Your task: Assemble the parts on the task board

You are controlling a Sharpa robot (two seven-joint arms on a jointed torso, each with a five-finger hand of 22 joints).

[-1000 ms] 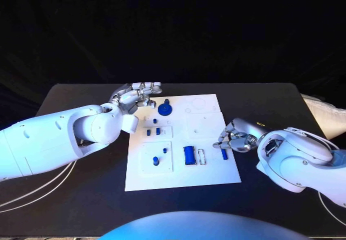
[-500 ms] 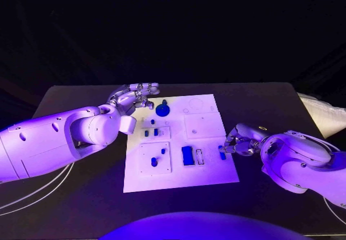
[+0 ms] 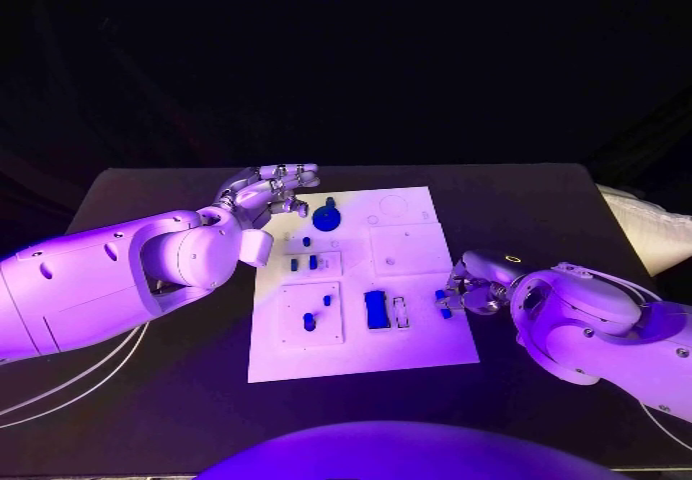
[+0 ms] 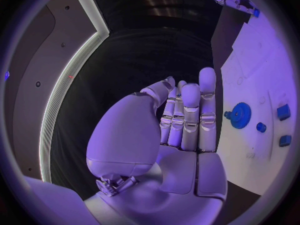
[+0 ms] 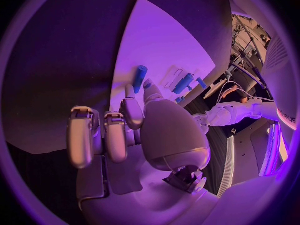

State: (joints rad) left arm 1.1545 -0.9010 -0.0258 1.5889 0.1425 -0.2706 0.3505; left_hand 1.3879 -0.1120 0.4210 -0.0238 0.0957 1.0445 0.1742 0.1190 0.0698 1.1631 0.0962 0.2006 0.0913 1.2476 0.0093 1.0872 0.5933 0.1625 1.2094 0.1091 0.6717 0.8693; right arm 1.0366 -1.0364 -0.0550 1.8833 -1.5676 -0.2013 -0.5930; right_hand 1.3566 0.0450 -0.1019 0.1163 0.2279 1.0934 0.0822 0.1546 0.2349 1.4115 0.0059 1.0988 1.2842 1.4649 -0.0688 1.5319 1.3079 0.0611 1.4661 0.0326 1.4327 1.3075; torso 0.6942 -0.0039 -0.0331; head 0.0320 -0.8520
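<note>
The white task board (image 3: 418,345) lies in the middle of the black table. A blue gear (image 3: 327,215) (image 4: 239,116) sits near its far left corner. My left hand (image 3: 268,190) (image 4: 181,130) hovers just beside that corner, fingers straight and together, holding nothing. A small blue peg (image 3: 443,301) (image 5: 139,78) lies near the board's right edge. My right hand (image 3: 470,286) (image 5: 134,130) is at that edge, and its thumb and one finger are on either side of the peg's near end while the other fingers curl back.
A larger blue block (image 3: 376,308) (image 5: 183,83) stands mid-board next to a white slot. Several small blue pieces (image 3: 303,263) (image 4: 283,111) sit in the left-hand plates. Bare black table (image 3: 173,400) surrounds the board.
My right hand has drawn in toward the blue peg. The left hand has stayed in place.
</note>
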